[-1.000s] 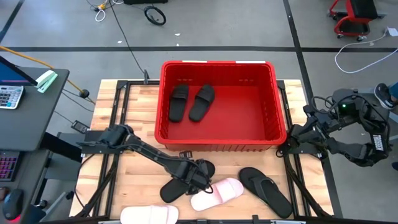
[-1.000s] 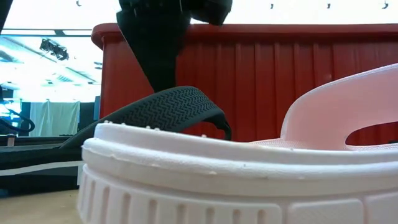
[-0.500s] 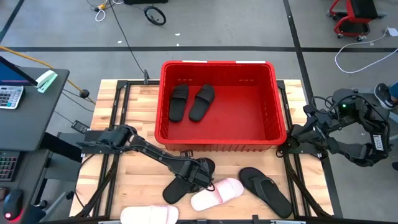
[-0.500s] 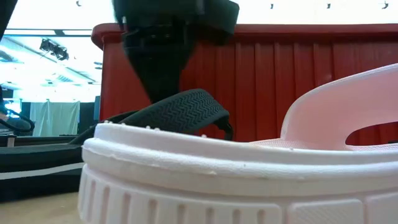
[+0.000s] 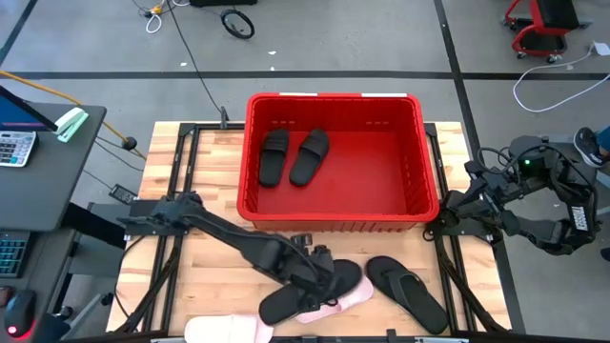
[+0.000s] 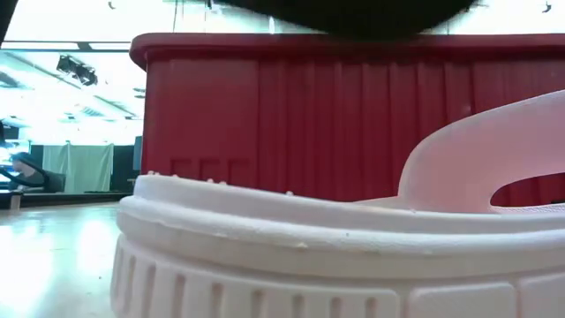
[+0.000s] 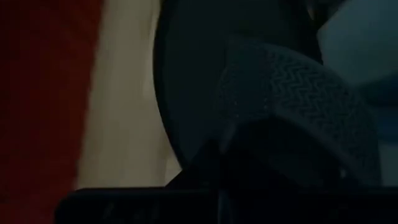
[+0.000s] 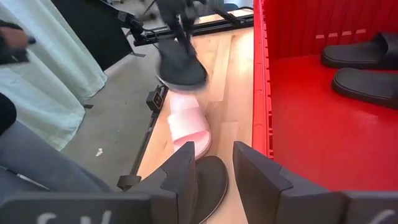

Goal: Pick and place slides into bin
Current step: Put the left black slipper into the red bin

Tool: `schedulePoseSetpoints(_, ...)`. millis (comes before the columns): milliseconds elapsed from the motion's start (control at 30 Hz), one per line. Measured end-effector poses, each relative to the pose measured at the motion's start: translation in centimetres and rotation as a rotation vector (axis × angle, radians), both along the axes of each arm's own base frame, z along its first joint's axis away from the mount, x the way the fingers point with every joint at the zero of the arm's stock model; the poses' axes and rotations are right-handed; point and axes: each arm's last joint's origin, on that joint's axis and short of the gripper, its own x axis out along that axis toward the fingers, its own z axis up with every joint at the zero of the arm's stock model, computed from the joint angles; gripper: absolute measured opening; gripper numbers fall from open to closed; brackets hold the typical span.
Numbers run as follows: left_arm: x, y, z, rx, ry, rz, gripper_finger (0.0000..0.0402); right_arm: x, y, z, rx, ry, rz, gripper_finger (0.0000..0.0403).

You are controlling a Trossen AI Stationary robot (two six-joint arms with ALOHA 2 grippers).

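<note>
My left gripper (image 5: 319,273) is shut on a black wide-strap slide (image 5: 291,301), which hangs above the table's near middle and partly over a pale pink slide (image 5: 345,288). The right wrist view shows that black slide (image 8: 181,66) off the table, above the pink slide (image 8: 189,124). A black thong slide (image 5: 407,288) lies flat to the right. Another pale slide (image 5: 229,329) lies at the near edge. Two black slides (image 5: 274,155) (image 5: 310,155) lie on the floor of the red bin (image 5: 334,96). My right gripper (image 8: 214,168) waits open at the table's right edge. My left gripper holds the black slide by its wide zigzag-ribbed strap (image 7: 273,106), coming from above with the fingers pointing down. The fingers themselves are lost in the dark at the bottom of the left wrist view. The slide hangs tilted below the gripper, lifted clear of the table.
The bin's near wall (image 6: 353,115) stands just behind the slides. The pale slide (image 6: 291,256) at the near edge fills the low view's foreground. A person's sleeve (image 8: 12,37) shows beyond the table's near side. Bare wood lies left of the bin.
My left gripper has come down on the black slide's strap and shut on it. It has then risen toward the table's near right. The slide has come up clear of the table, out of the low view's middle, and now hangs over the pink slide.
</note>
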Motion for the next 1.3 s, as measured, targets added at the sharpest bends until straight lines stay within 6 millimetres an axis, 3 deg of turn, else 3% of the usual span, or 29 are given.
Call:
schedulePoseSetpoints(133, -1.5, 1.1, 5.0, 0.051, -0.233, 0.0, 0.0006, 0.0, 0.0, 0.0, -0.001, 0.0, 0.0, 0.0116)
schedulePoseSetpoints(300, -4.3, 4.4, 10.5, 0.216, -0.415, 0.108, 0.0005, 0.0, 0.0, 0.0, -0.002, 0.0, -0.001, 0.0116)
schedulePoseSetpoints(467, -4.5, 8.8, 13.2, 0.458, -0.436, 0.078, 0.0005, 0.0, 0.0, 0.0, -0.003, 0.001, -0.002, 0.0116)
schedulePoseSetpoints(567, -4.2, 12.0, 13.6, 0.557, -0.391, 0.07, 0.0005, 0.0, 0.0, 0.0, -0.001, 0.003, -0.006, 0.0116)
schedulePoseSetpoints(667, -4.0, 15.3, 13.0, 0.625, -0.284, 0.039, 0.0005, 0.0, 0.0, 0.0, -0.004, 0.004, -0.01, 0.0116)
schedulePoseSetpoints(967, -3.9, 23.6, 10.9, 0.595, -0.056, -0.063, 0.0005, 0.0, -0.2, -0.1, -0.026, 0.019, -0.044, 0.0116)
schedulePoseSetpoints(1100, -3.3, 25.8, 8.4, 0.538, 0.041, -0.153, 0.0005, 0.0, -0.2, -0.1, -0.032, 0.017, -0.042, 0.0116)
schedulePoseSetpoints(1300, -2.3, 26.7, 3.2, 0.498, 0.185, -0.291, 0.0005, 0.0, -0.2, -0.1, -0.037, 0.016, -0.039, 0.0116)
